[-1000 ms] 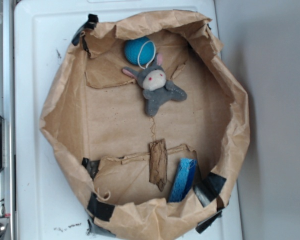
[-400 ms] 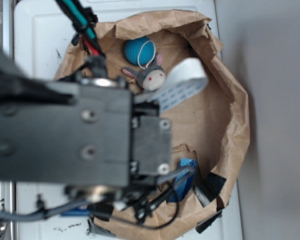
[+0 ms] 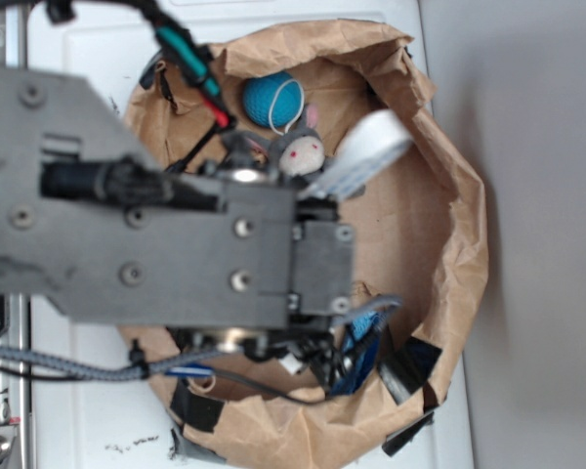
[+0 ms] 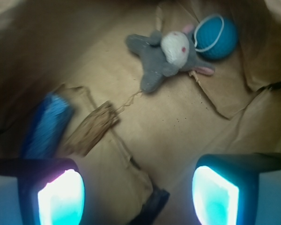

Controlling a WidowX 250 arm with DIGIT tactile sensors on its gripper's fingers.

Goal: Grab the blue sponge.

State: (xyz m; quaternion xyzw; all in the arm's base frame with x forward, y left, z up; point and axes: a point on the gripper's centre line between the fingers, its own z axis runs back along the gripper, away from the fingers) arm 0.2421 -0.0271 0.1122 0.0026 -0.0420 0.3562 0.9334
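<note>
My arm (image 3: pixel 166 234) is covering the left and middle of the exterior view, hanging over a white bench (image 3: pixel 78 68) with a grey wall (image 3: pixel 537 195) running along its far side. A wide paper bag (image 3: pixel 449 225), rolled down into a shallow bowl and patched with black tape (image 3: pixel 410 366), is sitting on the bench. Inside it, a grey plush mouse (image 4: pixel 166 58) is lying on the brown floor, touching a teal ball (image 4: pixel 218 35) with a white loop. A brown wood piece (image 4: pixel 89 129) is lying flat near the bag's wall, a thread trailing from it toward the mouse. The sponge (image 4: pixel 47 126) is lying just beside the wood, against the wall, apart from me. My pincer (image 4: pixel 138 190) is hanging spread wide above the bag floor, its glowing pads (image 4: pixel 61 197) gripping nothing.
</note>
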